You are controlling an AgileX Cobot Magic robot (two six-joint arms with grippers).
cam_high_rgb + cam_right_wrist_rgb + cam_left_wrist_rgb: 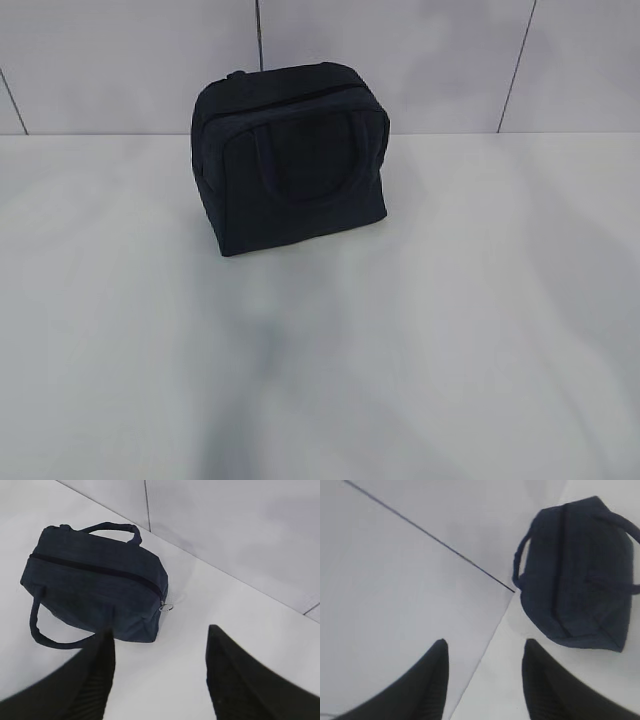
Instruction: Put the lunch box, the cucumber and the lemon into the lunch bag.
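1. A dark navy lunch bag stands upright on a white desk, close to the far edge, where a grey tiled wall rises behind it.
2. Its top zipper looks fully closed, with a small ring pull hanging at one end. Both loop handles droop down the sides.
3. The lunch box, the cucumber and the lemon appear in no view.
4. The left gripper hovers above the desk near the bag, its jaws spread apart and empty.
5. The right gripper hovers on the other side, its jaws also released and holding nothing.
6. Judging from this, the bag looks shut, and whether it is packed cannot be told. If it is empty, the next move would be to pinch the ring pull and draw the zipper open while the other gripper steadies the bag.
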